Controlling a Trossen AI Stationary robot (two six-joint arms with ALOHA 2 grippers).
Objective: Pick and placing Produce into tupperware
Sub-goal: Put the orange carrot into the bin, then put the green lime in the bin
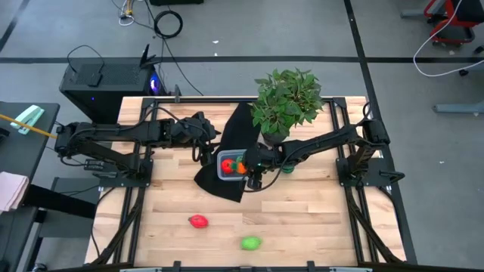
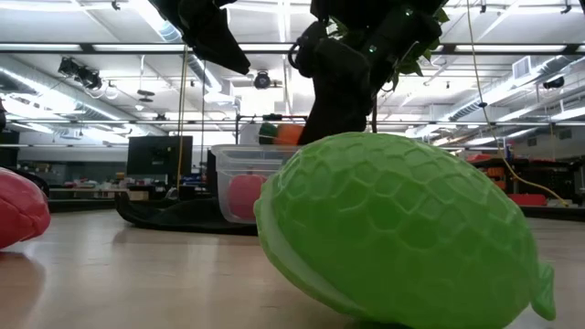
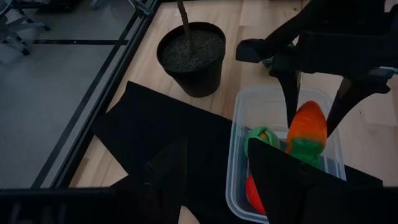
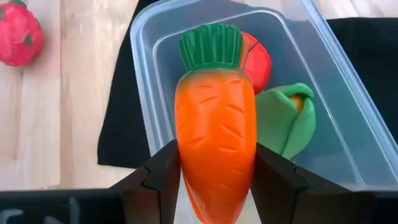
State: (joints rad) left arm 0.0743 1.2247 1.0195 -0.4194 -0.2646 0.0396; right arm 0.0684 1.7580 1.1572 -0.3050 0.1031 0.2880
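The clear tupperware [image 1: 227, 165] sits on a black cloth [image 1: 234, 136] at mid-table. Inside lie a red piece [image 4: 260, 62] and a bright green piece [image 4: 287, 121]. My right gripper [image 1: 253, 170] stands over the box's right end, shut on the orange carrot [image 4: 217, 143]. My left gripper [image 3: 214, 180] hovers open above the cloth, just left of the box. A red fruit [image 1: 198, 221] and a bright green fruit [image 1: 250, 243] rest on the bare wood near the near edge. The green one fills the foreground of the low view [image 2: 402, 238]. My right gripper pinches the carrot's orange body [image 4: 186, 155] between its two fingers [image 4: 158, 180], toward the pointed end. The fingers come from above, pointing down, one on each flank. The carrot hangs roughly level and lifted, its green leafy top [image 3: 305, 149] pointing left, over the tupperware's [image 3: 245, 106] opening.
A leafy plant in a black pot [image 1: 287, 102] stands just behind the box, close to my right arm. A small dark green thing [image 1: 288, 168] lies right of the box under that arm. Bare wood stretches across the near half of the table [image 1: 318, 219].
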